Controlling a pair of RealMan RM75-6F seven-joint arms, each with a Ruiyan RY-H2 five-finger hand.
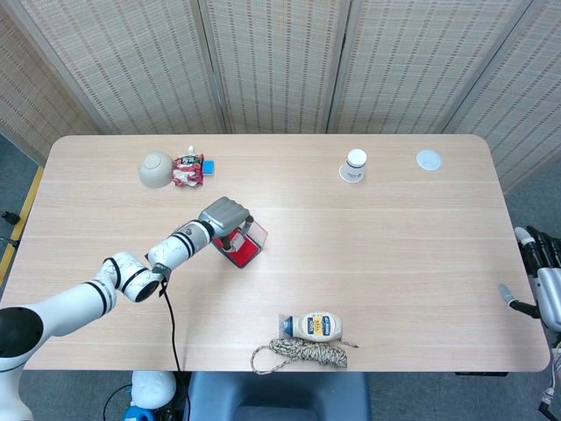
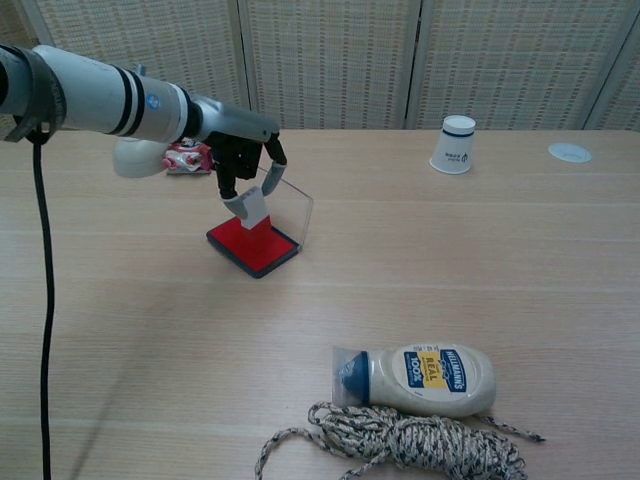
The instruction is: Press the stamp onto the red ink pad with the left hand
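Left hand holds the stamp on the red pad, toward the bench's left side

The left hand [image 2: 245, 160] grips the stamp [image 2: 252, 207] from above, stamp upright with its foot down on the pad [image 2: 250, 246]; whether it is pressed fully home I cannot tell. The pad's clear lid [image 2: 288, 205] stands open just right of the stamp. The right hand [image 1: 542, 281] is well apart at the bench's right edge, fingers spread, holding nothing. The bottle [image 2: 420, 378] near the front edge reads "Hellmann's Real"; the cup's [image 2: 453, 144] print is too small to read
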